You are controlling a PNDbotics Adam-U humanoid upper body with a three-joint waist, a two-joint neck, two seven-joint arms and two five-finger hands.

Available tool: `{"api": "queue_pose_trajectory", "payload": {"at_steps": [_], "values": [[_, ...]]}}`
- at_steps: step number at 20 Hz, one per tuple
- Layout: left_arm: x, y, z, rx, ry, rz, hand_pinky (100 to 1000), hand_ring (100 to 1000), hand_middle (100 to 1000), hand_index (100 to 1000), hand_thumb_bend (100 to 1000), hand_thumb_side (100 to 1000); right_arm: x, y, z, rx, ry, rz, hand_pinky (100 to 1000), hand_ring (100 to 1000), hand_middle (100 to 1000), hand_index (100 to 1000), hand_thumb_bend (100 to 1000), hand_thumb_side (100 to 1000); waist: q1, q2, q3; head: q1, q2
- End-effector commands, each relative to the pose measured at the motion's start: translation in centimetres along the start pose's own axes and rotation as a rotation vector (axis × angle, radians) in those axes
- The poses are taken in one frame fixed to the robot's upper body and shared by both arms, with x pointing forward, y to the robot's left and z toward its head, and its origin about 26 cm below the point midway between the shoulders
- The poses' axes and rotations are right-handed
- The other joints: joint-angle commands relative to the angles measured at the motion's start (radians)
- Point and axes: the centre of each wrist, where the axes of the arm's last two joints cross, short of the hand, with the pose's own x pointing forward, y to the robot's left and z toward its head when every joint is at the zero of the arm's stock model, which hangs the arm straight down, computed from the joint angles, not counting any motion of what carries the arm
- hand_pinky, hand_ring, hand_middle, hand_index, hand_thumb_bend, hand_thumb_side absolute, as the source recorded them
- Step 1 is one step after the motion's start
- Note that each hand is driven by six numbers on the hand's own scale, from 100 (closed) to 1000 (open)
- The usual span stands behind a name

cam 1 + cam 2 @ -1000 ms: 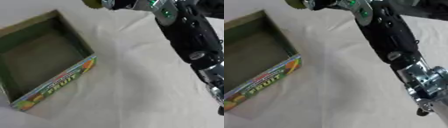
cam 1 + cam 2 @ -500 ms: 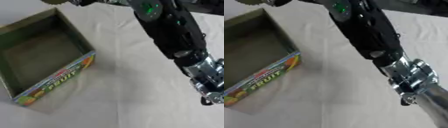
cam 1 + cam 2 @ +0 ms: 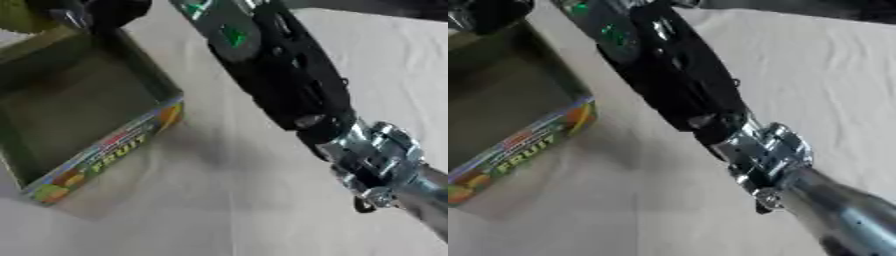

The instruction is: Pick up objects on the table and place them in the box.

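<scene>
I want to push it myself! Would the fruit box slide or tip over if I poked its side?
The fruit box looks like thin cardboard and shows nothing inside, so it is probably light and would likely slide on the white cloth. It sits low and wide, so tipping seems unlikely. Its thin walls might bend inward.

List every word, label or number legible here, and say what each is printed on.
"FRUIT": on the outer side wall of the box, in yellow-green letters.
A smaller red line above it on that wall is too blurred to read.
Green marks on the robot arm show no legible text.
</scene>
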Motion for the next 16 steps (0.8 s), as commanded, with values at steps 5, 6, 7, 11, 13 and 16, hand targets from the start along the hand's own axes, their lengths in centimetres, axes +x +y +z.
{"api": "queue_pose_trajectory", "payload": {"at_steps": [5, 6, 7, 11, 13, 16], "values": [[0.5, 0.4, -0.9, -0.039, -0.053, -0.022, 607, 646, 600, 738, 100, 317, 1.3, 1.4, -1.0, -0.005, -0.022, 0.008, 720, 597, 640, 794, 100, 187, 0.019, -0.026, 0.004, -0.007, 0.008], [0.5, 0.4, -0.9, -0.039, -0.053, -0.022, 607, 646, 600, 738, 100, 317, 1.4, 1.8, -1.0, 0.003, -0.026, 0.008, 720, 597, 640, 794, 100, 187, 0.019, -0.025, 0.005, -0.008, 0.008], [0.5, 0.4, -0.9, -0.04, -0.052, -0.023, 606, 646, 600, 738, 100, 318, 1.4, 2.1, -1.1, 0.013, -0.028, 0.01, 719, 598, 640, 793, 100, 195, 0.019, -0.025, 0.005, -0.01, 0.008], [0.5, 0.5, -0.8, -0.043, -0.047, -0.03, 605, 646, 601, 738, 100, 327, 0.9, 3.7, -0.6, 0.061, 0.002, 0.021, 722, 599, 638, 794, 100, 213, 0.016, -0.025, 0.007, -0.01, 0.006], [0.5, 0.5, -0.7, -0.043, -0.045, -0.032, 605, 646, 601, 738, 100, 332, 0.5, 4.6, -0.3, 0.086, 0.022, 0.025, 723, 600, 636, 793, 100, 219, 0.014, -0.024, 0.007, -0.011, 0.002], [0.5, 0.6, -0.7, -0.042, -0.043, -0.033, 604, 646, 601, 738, 100, 338, 0.2, 6.1, 0.1, 0.122, 0.04, 0.029, 723, 602, 635, 790, 100, 228, 0.012, -0.021, 0.009, -0.014, 0.0]]}}
